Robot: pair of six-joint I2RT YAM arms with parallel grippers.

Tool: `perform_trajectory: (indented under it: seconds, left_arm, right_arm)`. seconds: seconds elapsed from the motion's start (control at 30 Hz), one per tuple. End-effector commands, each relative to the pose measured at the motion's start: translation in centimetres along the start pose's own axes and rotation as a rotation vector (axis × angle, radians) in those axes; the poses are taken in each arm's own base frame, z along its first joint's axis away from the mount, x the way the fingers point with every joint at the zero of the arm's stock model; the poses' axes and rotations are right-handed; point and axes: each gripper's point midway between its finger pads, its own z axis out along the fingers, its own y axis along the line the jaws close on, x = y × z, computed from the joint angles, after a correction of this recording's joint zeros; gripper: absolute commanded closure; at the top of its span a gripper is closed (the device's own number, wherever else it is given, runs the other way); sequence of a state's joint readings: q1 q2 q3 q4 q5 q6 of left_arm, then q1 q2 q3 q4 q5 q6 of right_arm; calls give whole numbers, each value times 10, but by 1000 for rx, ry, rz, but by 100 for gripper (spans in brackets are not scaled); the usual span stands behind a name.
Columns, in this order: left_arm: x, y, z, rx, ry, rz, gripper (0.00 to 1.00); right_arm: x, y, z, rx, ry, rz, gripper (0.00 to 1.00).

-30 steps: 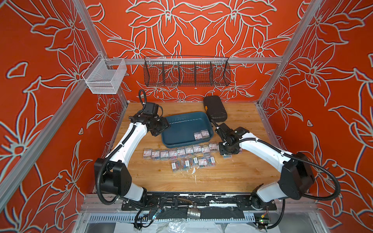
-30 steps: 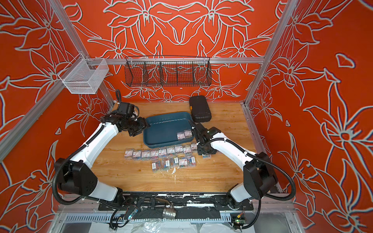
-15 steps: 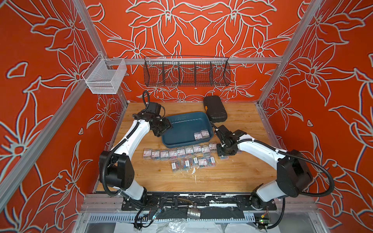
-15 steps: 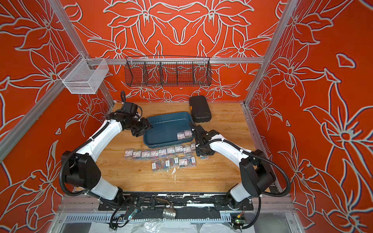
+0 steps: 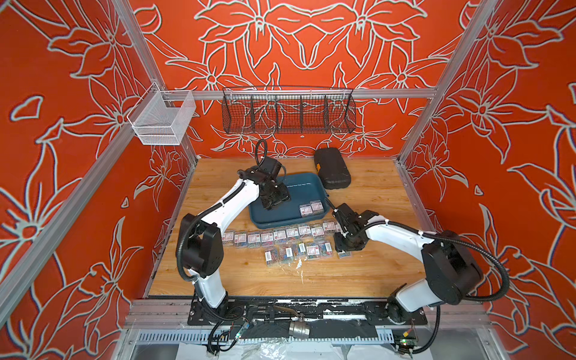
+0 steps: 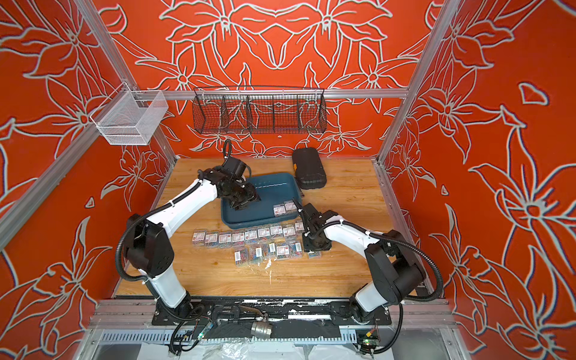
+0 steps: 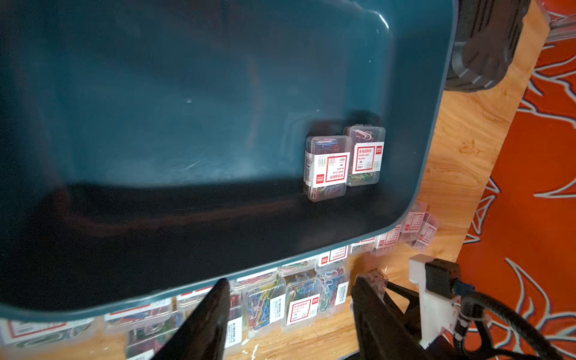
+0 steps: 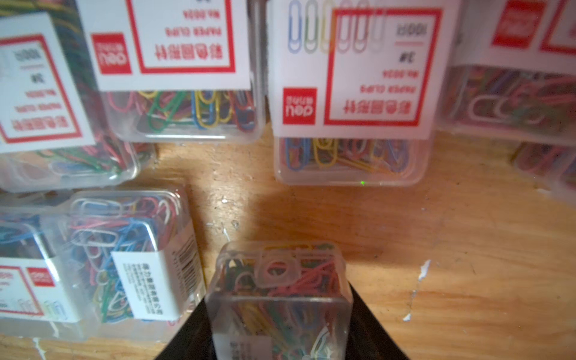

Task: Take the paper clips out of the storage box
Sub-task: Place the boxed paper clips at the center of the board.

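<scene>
storage box (image 5: 296,190) sits mid-bench, toward the back edge. two clip boxes (image 5: 311,208) remain in its front-right corner, side by side, long axes roughly along the short wall. left tool (image 7: 290,280) hangs over the box's left end, jaws apart, empty; targets lie toward the bench's right edge from it. right tool (image 5: 345,247) is nearer that corner but clamped on a held clip box (image 8: 280,290), low by the rows of clip boxes (image 5: 280,240). likely left's pick.
</scene>
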State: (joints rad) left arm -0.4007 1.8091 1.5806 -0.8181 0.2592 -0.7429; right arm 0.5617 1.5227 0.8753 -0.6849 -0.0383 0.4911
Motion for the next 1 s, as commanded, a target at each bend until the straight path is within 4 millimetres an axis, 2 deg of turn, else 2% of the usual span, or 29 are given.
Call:
perform_trajectory:
  seconds: [0.0,0.27,0.37,0.57,0.8,0.97]
  left_arm:
    - [2,-2,18,-21,41,-32,39]
    - [-5,-16,45,-64,100,-25,39]
    - [-8,-21,55,-80,121,-25,39]
    - [-8,-27,75,-106,156,-32,40]
    - [-2,-27,84,-129,177,-33,40]
    - [2,-27,87,-143,181,-26,40]
  right_arm:
    - [-3,2,7,-11,0,-13,63]
    - [-3,9,14,-46,15,-13,56]
    - [-5,10,11,-53,-2,-16,49]
    - [-5,14,8,-81,-13,-45,44]
    - [-5,17,6,-102,-19,-69,38]
    - [-6,14,-4,-93,-41,-63,36]
